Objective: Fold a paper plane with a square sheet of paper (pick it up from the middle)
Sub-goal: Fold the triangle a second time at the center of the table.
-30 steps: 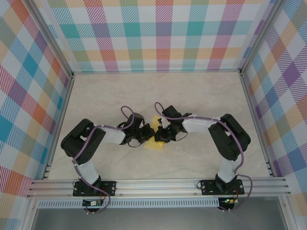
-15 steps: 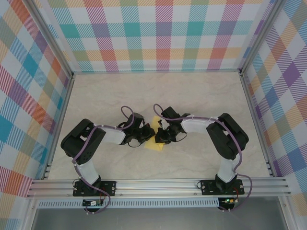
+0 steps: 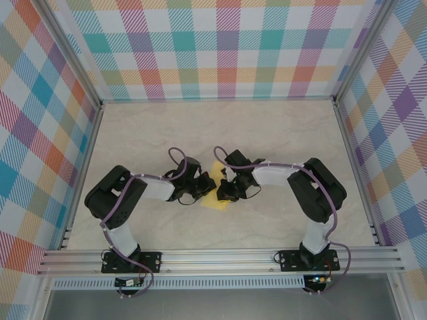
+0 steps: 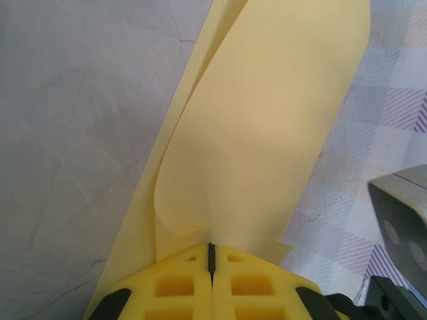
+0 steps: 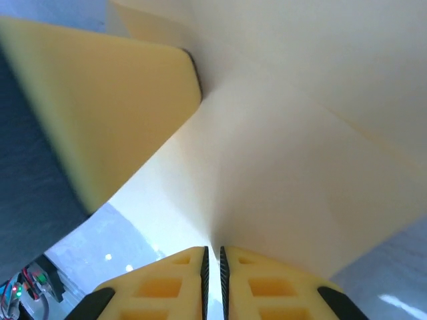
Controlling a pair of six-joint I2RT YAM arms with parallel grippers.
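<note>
"Surveying from largest to smallest: what stands where?" the trainee asks.

"The table (image 3: 287, 133), boxed in by plaid walls (image 3: 227, 47), carries both arms," the technician replies. "That walled cell is the only enclosure, and it holds the arms and the paper. The left arm (image 3: 127, 193) and the right arm (image 3: 313, 190) reach inward and meet at the centre of the top view. Between them is the square sheet of paper (image 3: 215, 203), already bent into layers."

"Which way does the sheet lie from each claw?"

"In the top view its long axis runs up and down the frame. The left gripper (image 3: 202, 189) meets it from the left and the right gripper (image 3: 225, 192) from the right. Neither arm is nearer, since both are on it. In the left wrist view the sheet leaves the pads at bottom centre and runs toward the upper right, curled into two layers. In the right wrist view it spreads from bottom centre across the upper right."

"What is the state of the claws?"

"Left: pads pressed together, with the sheet's edge pinched between them. Right: pads almost together, leaving a thin slit with the sheet not yet clamped in it."

"What does the coming move turn on?"

"Probably on the grippers staying on opposite sides of that axis. One would anchor while the other swings its layer over."
</note>
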